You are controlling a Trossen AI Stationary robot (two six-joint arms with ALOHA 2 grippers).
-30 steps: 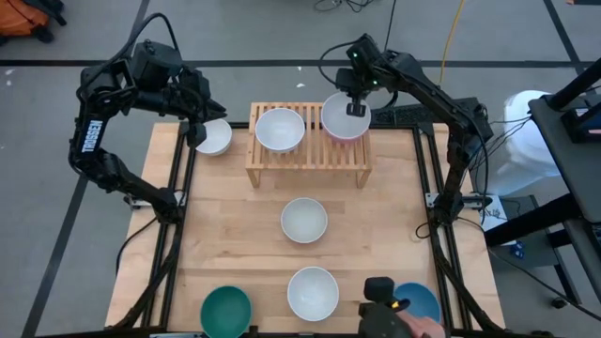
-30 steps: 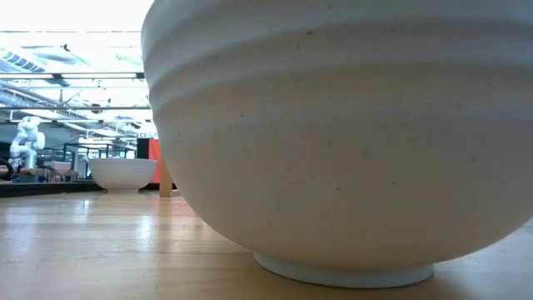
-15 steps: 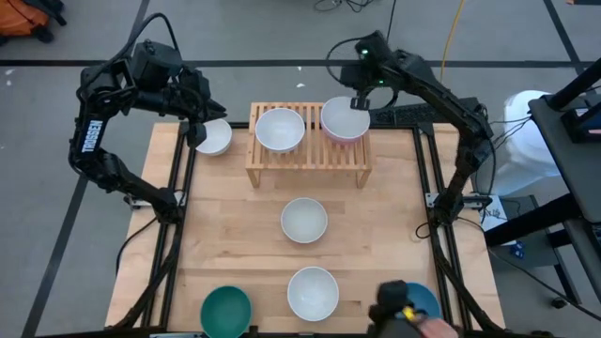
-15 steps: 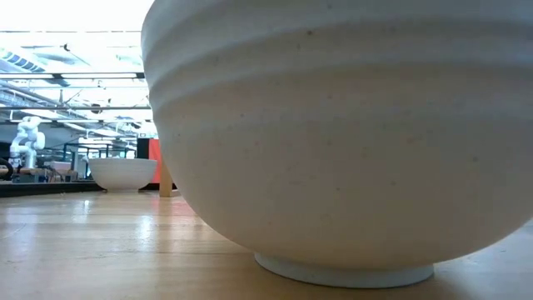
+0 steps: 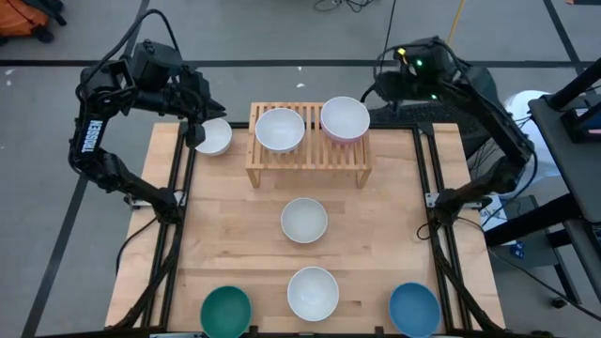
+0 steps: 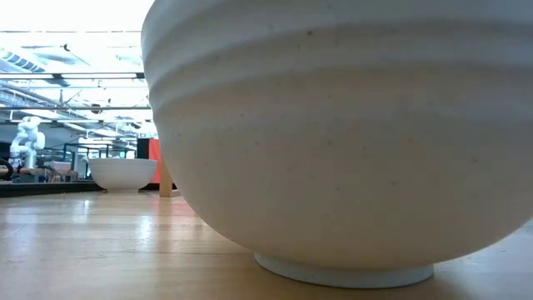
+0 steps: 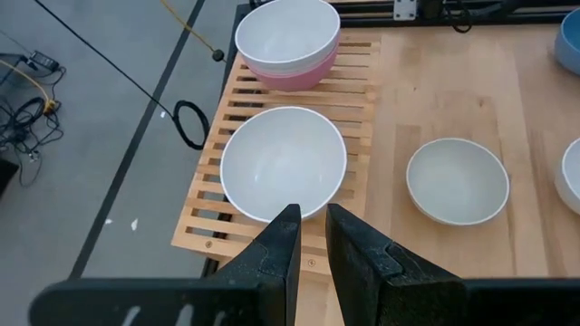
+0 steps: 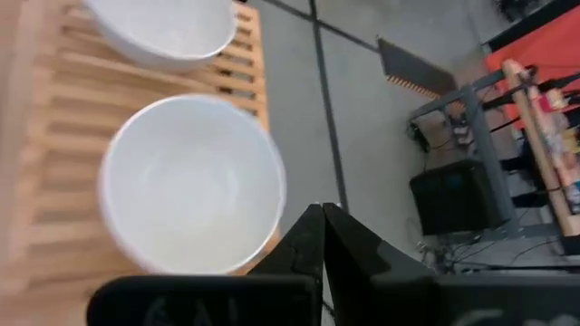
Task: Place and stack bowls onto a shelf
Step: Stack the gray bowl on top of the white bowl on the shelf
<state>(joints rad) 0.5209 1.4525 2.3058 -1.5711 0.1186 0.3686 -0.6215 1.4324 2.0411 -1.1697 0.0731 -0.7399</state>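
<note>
You are looking down on a light wooden table [image 5: 244,253] with dark arms sitting at its left and right sides. The low slatted rack of pale wood [image 5: 308,155] is standing between the two grippers. On it, a plain white bowl [image 5: 280,130] is resting on the side nearer your left gripper, and a white bowl nested in a pink bowl [image 5: 345,120] is sitting on the side nearer your right gripper.

Your left gripper [image 5: 194,132] is hanging at the table's far left corner, its fingers [image 7: 281,249] standing a narrow way apart in the wrist view with nothing seen between them. Another white bowl [image 5: 213,137] is lying just beside and partly under it in the high view; you cannot tell whether they are touching. The rack's near end is lying just ahead of those fingers.

Your right gripper [image 8: 322,237] is hovering beyond the table's far right edge, off to the side of the rack, with its fingers pressed together and carrying nothing. The stacked pair is lying near it, apart from the fingertips.

Farther from both grippers, a white bowl [image 5: 304,221] is sitting mid-table in front of the rack. Along the near edge, well apart from both, a teal green bowl [image 5: 226,311], a white bowl [image 5: 313,293] and a blue bowl [image 5: 414,309] are standing in a row.
</note>
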